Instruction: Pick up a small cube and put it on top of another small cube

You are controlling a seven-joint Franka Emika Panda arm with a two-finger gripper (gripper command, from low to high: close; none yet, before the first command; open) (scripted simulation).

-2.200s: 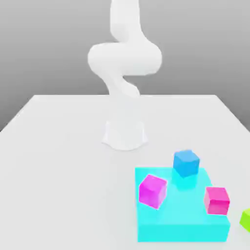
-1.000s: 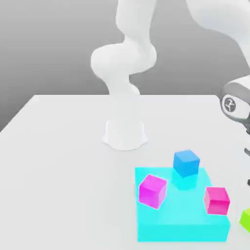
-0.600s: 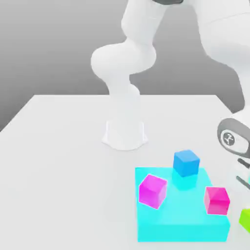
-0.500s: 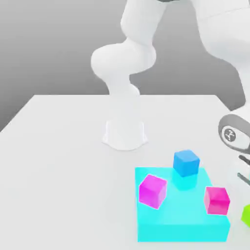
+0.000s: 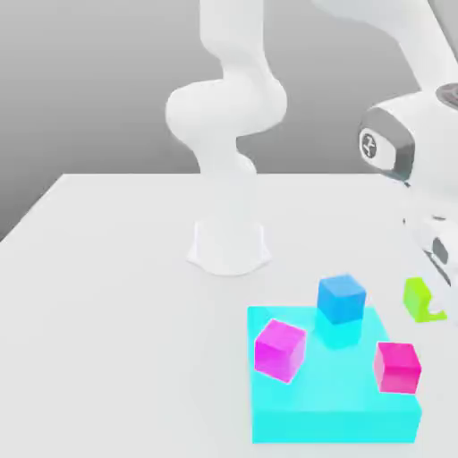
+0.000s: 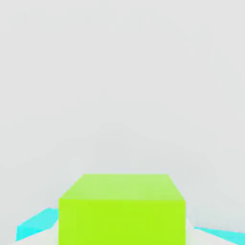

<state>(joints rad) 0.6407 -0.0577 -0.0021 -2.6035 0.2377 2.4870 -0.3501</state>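
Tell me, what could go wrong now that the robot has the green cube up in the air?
1. The green cube is pinched in the hand with nothing under it; if it slips, it may drop onto the table.
2. The blue cube has a small top, so the green one could land off-center and tumble.
3. The pink cubes sit close by on the cyan block and might get bumped.

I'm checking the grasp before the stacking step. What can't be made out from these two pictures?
- Exterior view: the gripper runs off the exterior view's right edge, so its fingers' contact with the small lime-green cube is partly cut off.
- Hand view: the lime-green cube is cut by the picture's edge and covers most of the large flat cyan block.
- Exterior view: the white arm leaves the frame at the top.
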